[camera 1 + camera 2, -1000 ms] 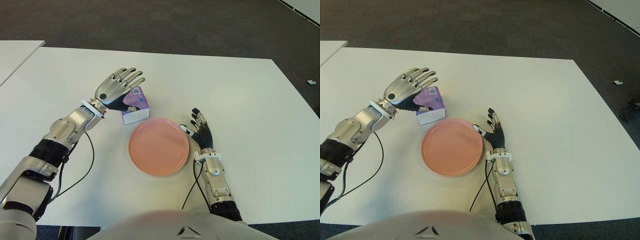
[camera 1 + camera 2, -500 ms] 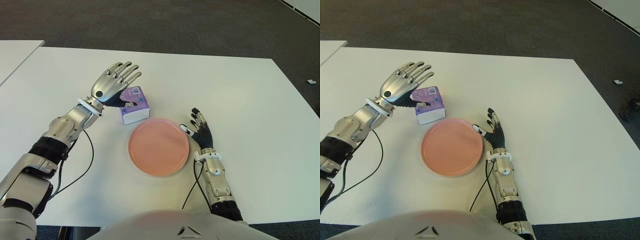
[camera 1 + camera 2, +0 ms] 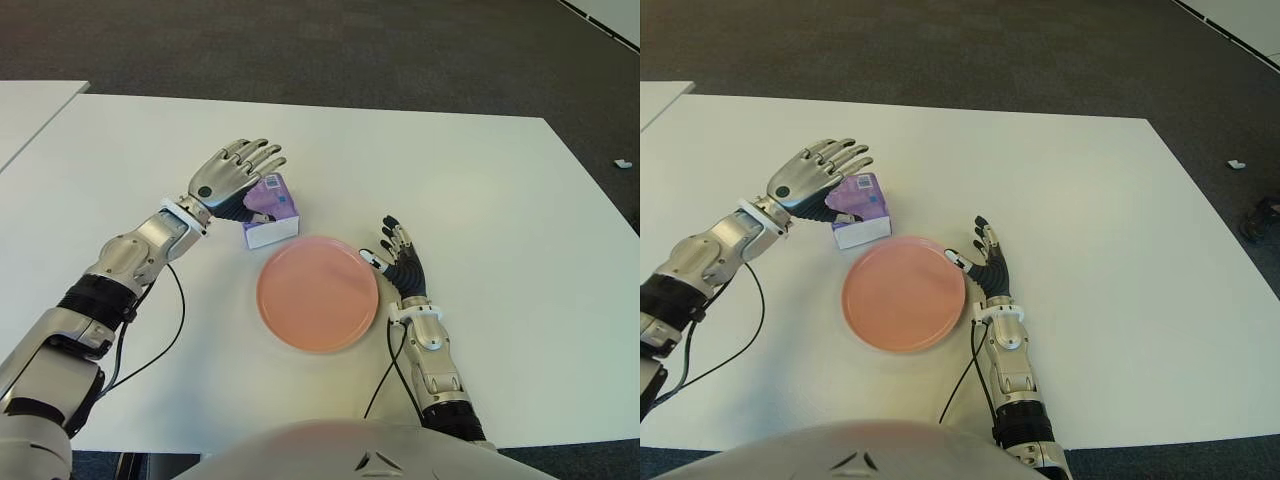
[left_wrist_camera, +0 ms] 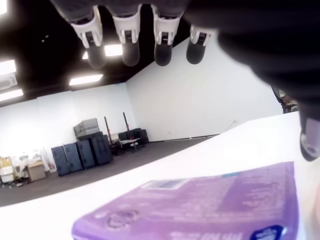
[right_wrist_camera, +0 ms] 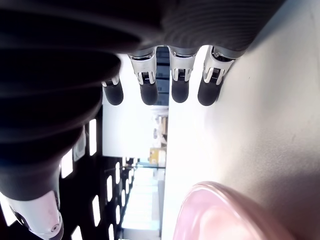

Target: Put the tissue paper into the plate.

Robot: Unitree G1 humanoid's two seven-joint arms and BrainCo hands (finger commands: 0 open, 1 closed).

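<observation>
The left hand (image 3: 232,176) covers the near-left part of the purple tissue pack (image 3: 272,208), at its 9 o'clock; contact there cannot be told. The left wrist view cuts off the pack's lower edge.

White table (image 3: 480,180), dark carpet (image 3: 330,45)

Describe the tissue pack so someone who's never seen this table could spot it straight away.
On the white table, find the round pink plate near the front middle. Just beyond its far-left rim lies the tissue pack, under the open fingers of the left hand. It is the only purple, box-shaped thing there, with a white side.
</observation>
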